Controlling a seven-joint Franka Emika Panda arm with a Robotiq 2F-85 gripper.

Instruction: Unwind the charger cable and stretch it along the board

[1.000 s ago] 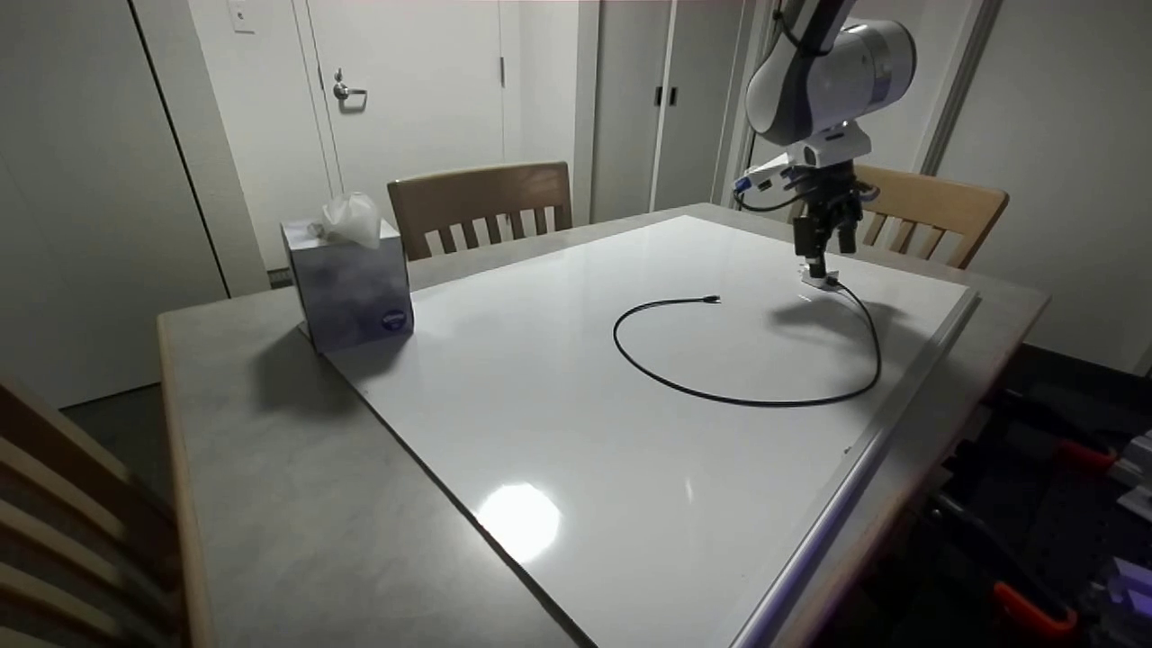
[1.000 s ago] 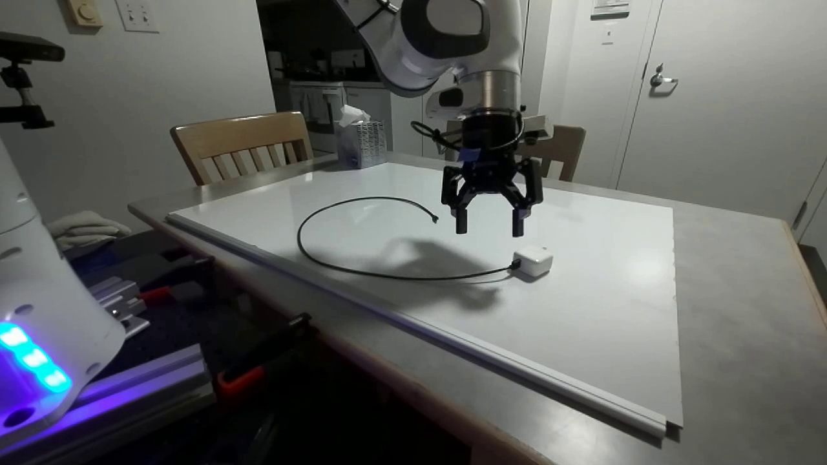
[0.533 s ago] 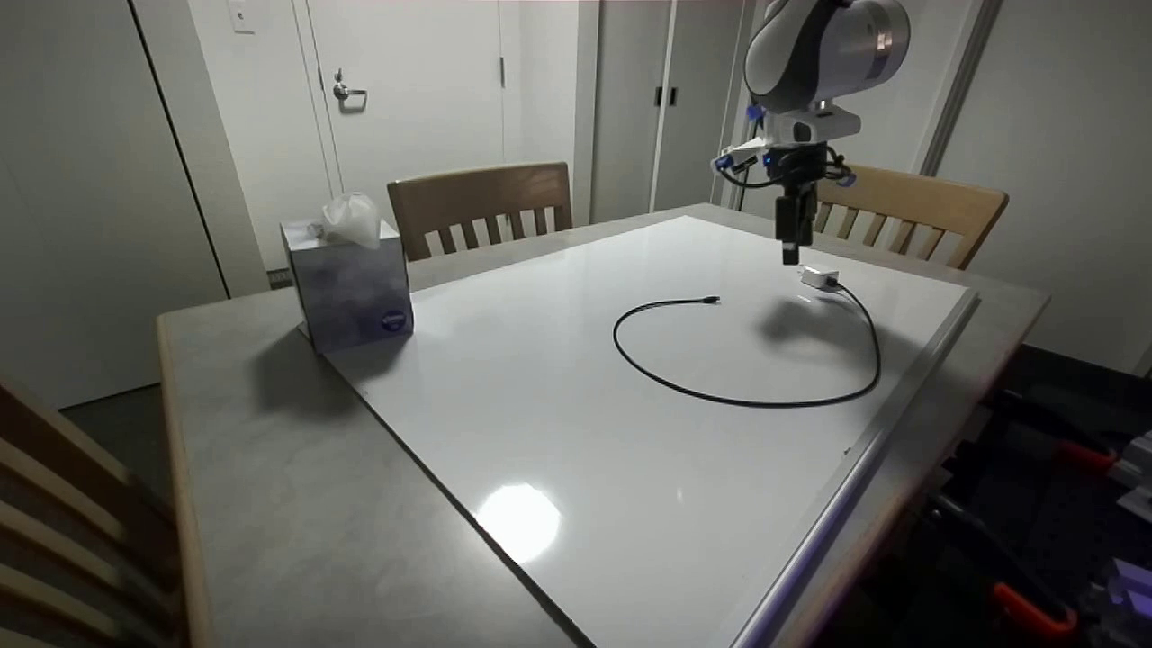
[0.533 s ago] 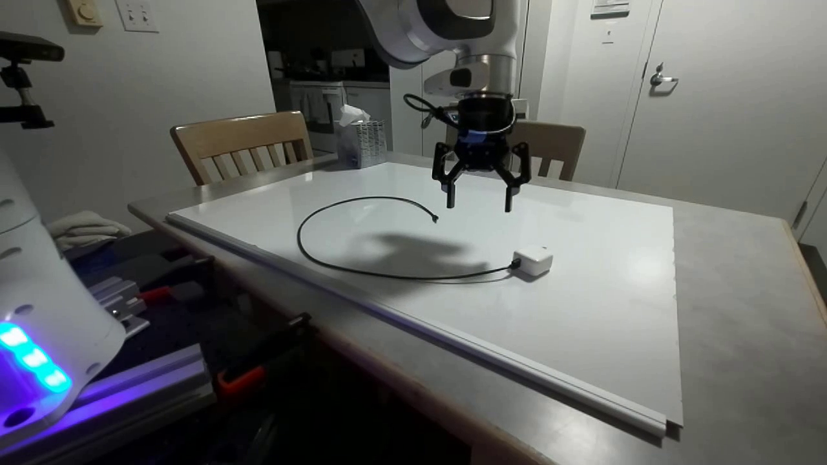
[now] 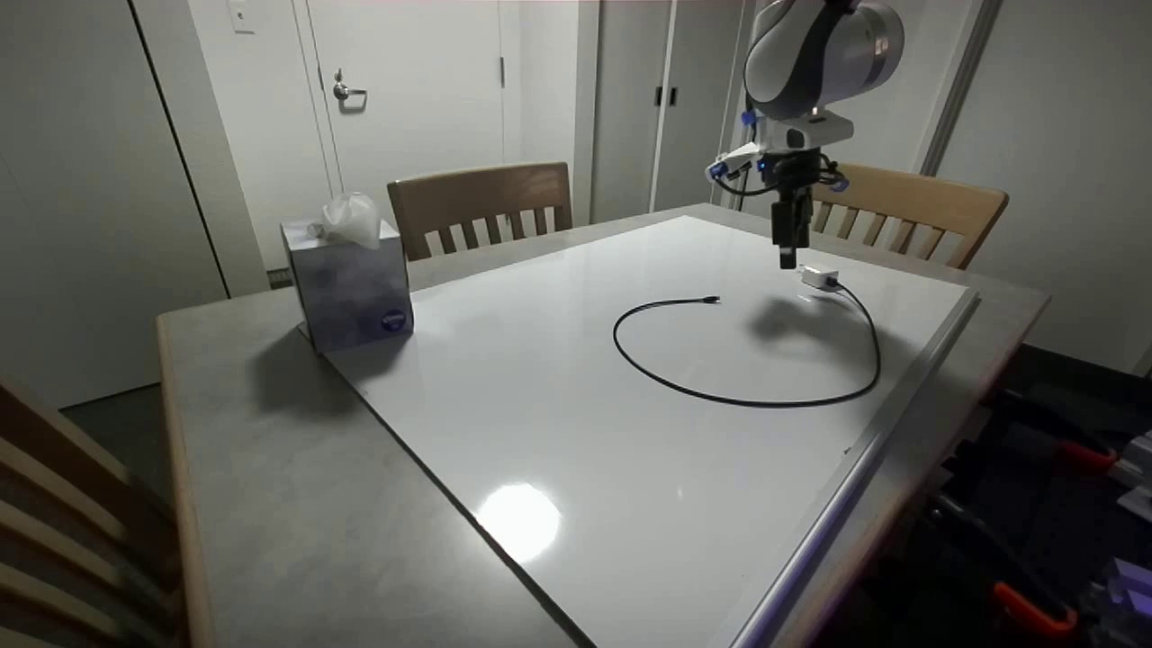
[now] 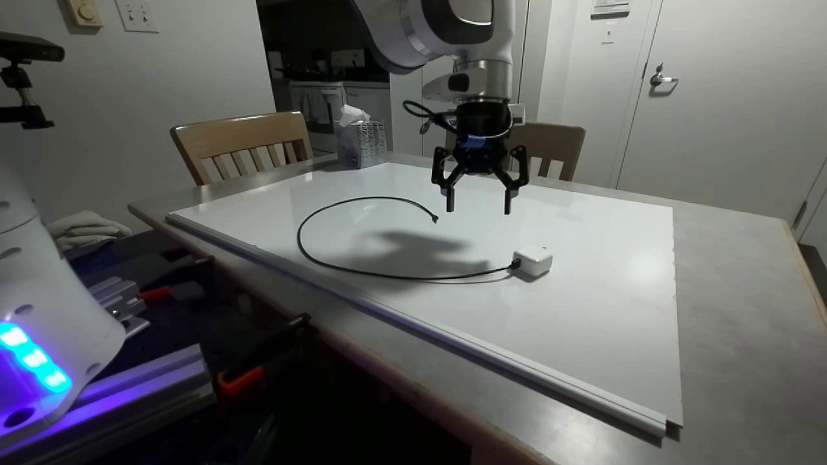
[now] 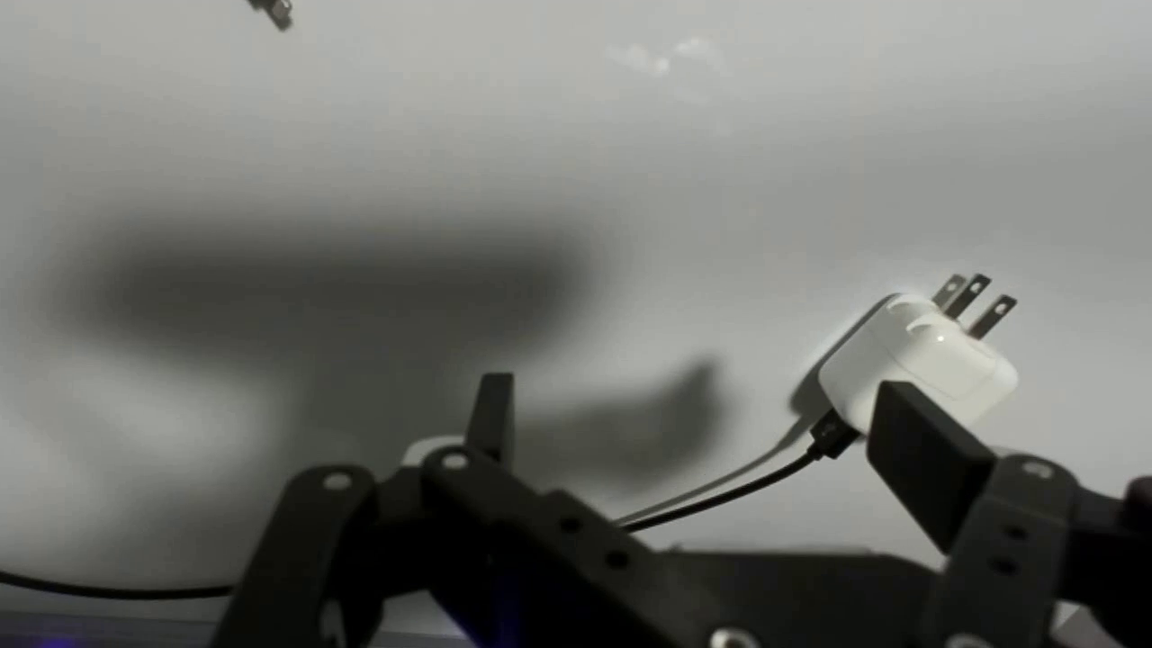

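The black charger cable (image 5: pixel 765 404) lies in one wide open curve on the glossy white board (image 5: pixel 504 405). It also shows in an exterior view (image 6: pixel 400 278). Its white plug block (image 6: pixel 533 261) rests on the board at one end, prongs visible in the wrist view (image 7: pixel 918 360). The cable's free end (image 5: pixel 711 300) points back inside the curve. My gripper (image 6: pixel 479 210) is open and empty, pointing down, above the board between the free end and the plug block. In the wrist view, the gripper (image 7: pixel 693 387) hides part of the cable, and one finger (image 7: pixel 927 459) overlaps the block.
A tissue box (image 5: pixel 349 286) stands at a board corner, also in an exterior view (image 6: pixel 362 143). A raised rail (image 6: pixel 452 339) runs along one board edge. Wooden chairs (image 5: pixel 486 202) stand around the grey table (image 5: pixel 270 504). Clamps (image 6: pixel 242 381) with red-orange parts sit by the robot base.
My open gripper has risen and shifted away from the plug block, turning slightly. In the last half second it has lowered a little. The cable and block have not moved.
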